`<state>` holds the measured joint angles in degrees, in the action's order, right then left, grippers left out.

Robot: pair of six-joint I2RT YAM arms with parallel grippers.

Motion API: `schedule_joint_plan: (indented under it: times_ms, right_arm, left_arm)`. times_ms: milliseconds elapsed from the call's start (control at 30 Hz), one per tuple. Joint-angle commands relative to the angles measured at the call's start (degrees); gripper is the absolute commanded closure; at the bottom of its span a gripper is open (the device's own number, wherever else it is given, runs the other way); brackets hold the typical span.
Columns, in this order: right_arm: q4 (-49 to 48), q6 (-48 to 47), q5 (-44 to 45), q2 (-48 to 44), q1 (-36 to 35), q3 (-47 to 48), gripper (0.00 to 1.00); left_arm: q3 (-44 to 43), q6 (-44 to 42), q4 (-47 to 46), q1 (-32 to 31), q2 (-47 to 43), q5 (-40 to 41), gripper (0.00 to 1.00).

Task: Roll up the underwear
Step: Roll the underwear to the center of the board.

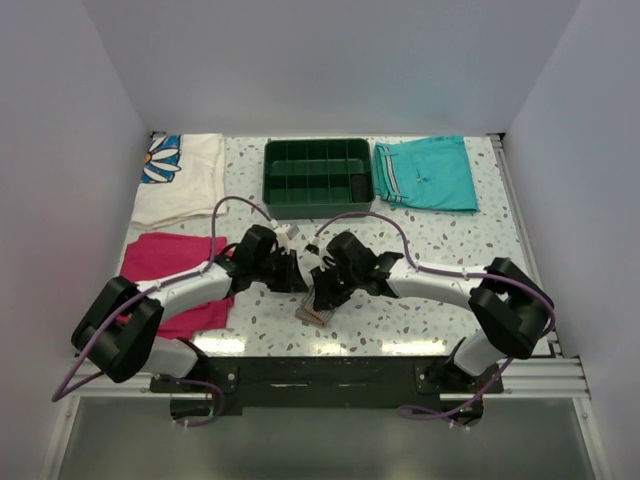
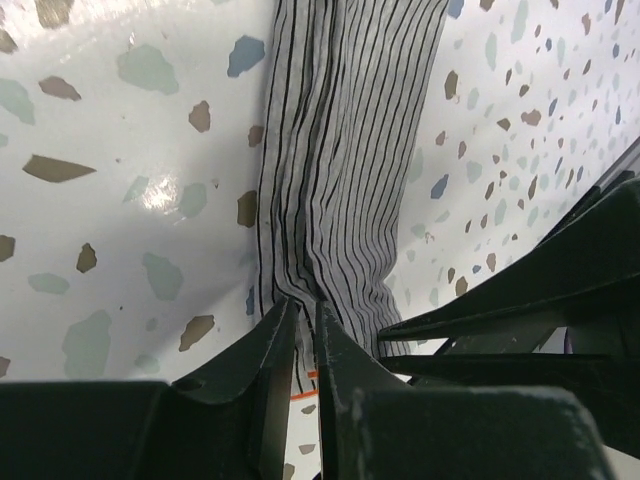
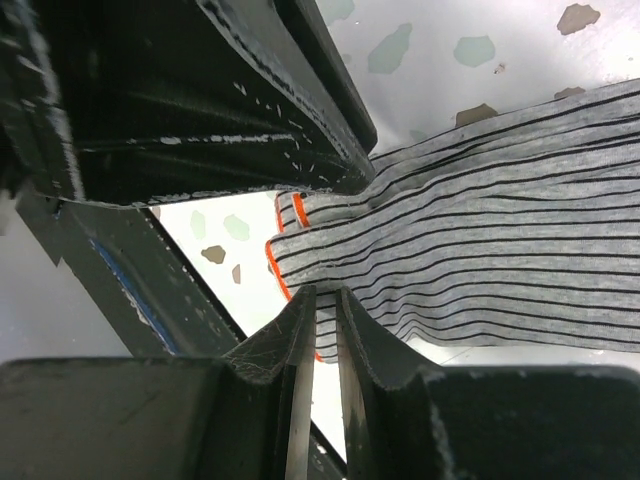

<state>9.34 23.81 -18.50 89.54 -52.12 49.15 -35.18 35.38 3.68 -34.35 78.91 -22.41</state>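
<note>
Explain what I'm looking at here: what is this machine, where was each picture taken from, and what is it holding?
Two robot arms are bolted to the near edge of a speckled table. The wide picture looks down from above and behind them: left arm, right arm. The two close-ups come from cameras on each wrist, looking along that arm's jaws. On the table lie a green tray, teal shorts, a magenta cloth and a white flowered cloth. Both pairs of jaws are slightly open, not holding the striped underwear, between the arms near the front edge.
</note>
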Motion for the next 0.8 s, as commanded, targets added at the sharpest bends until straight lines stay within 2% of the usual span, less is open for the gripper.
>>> schedule_joint_plan:
  times_ms: [0, 767]
  right_arm:
    - [-2.3, 0.6, 1.4, -0.6, -0.2, 0.3, 0.82]
    - [-5.8, 2.6, 3.8, 5.2, -2.1, -1.2, 0.81]
  left_arm:
    - [1.3, 0.5, -2.8, -0.6, 1.4, -2.8, 0.82]
    - [5.5, 1.5, -6.5, -2.0, 3.6, -5.3, 0.84]
